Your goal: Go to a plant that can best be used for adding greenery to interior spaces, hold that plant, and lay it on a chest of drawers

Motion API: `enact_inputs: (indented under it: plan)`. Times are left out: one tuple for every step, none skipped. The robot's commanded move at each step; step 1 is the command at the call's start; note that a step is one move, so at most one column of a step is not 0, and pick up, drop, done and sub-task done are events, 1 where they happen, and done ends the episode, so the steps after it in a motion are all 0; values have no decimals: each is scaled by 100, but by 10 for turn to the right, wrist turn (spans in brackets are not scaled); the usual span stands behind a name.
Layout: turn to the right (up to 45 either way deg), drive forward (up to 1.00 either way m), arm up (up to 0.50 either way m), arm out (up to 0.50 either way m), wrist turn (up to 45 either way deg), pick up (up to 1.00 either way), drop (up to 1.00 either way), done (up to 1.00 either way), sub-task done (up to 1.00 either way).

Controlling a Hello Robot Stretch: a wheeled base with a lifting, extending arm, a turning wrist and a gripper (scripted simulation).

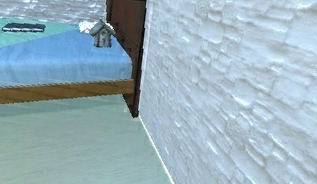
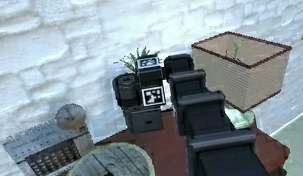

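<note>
The step in hand looks like the reach for the plant (image 2: pixel 137 56), with the grasp itself not yet certain. The plant stands on the dark red table (image 2: pixel 158 142), left of the lamp shade (image 2: pixel 244 69) and about level with it, close to the white brick wall behind. The arm (image 2: pixel 212 132) stretches out over the table just left of the lamp shade, and the tool (image 2: pixel 128 89) sits at its far end, left of the shade again and right at the plant's dark lower part. With the plant on the table at or behind the tool, I cannot tell whether the tool grips anything. The plant stands upright, its long axis vertical, its thin green leaves pointing up and fanning outwards. The next move probably calls for a secure hold low on the pot, then a straight lift that keeps it upright and clear of the lamp shade to its right, before the carry to a chest of drawers.
</note>
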Motion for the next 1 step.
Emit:
enact_inputs:
  plan:
    - [0, 0, 0, 0, 0, 0, 100, 0, 0]
